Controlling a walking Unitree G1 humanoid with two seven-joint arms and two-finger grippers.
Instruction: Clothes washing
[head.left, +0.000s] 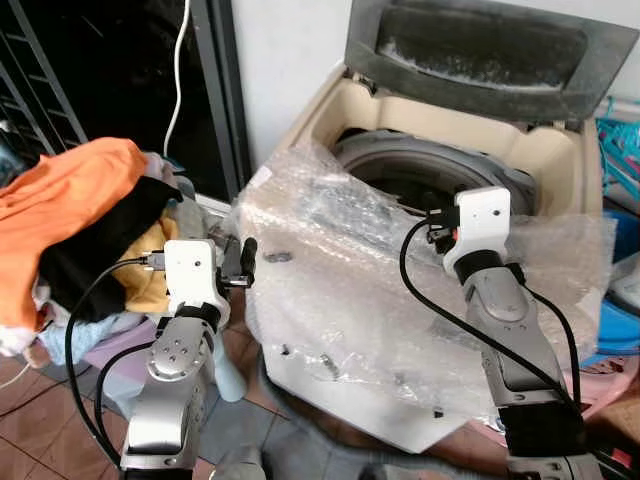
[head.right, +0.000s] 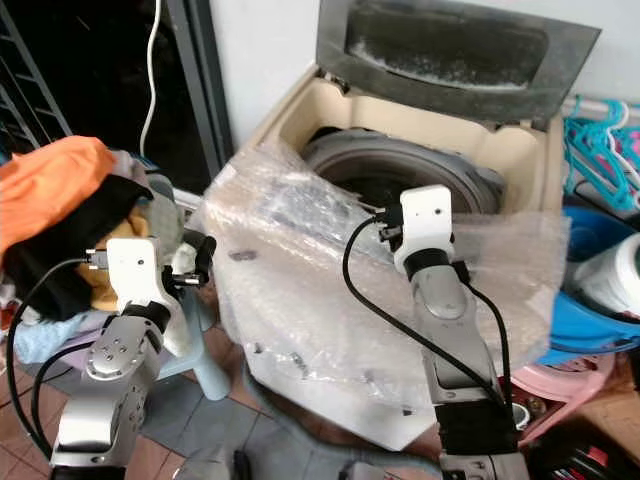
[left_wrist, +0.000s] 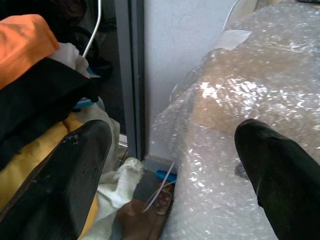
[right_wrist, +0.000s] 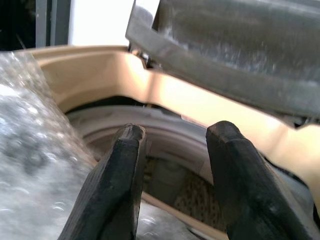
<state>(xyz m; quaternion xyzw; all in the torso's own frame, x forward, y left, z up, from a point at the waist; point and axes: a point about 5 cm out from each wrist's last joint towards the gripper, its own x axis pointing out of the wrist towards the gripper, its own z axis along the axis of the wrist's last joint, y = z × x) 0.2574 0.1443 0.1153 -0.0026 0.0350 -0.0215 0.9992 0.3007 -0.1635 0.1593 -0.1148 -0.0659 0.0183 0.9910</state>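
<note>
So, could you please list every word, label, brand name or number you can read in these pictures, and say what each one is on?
There is no readable text in any view.
Washing machine: no brand or panel lettering can be made out; its front is covered by bubble wrap.
White tub beside the machine: no label can be made out.
Pile of clothes: no print or tag legible.

**Drum mouth open, front rim wrapped**

The washing machine (head.left: 440, 300) stands with its lid (head.left: 480, 50) raised, so the drum opening (head.left: 420, 175) is free from above. Bubble wrap (head.left: 340, 280) drapes over the front rim and left corner, crowding that edge. A clothes pile (head.left: 80, 220) blocks the left side, leaving a narrow gap beside the machine.
</note>
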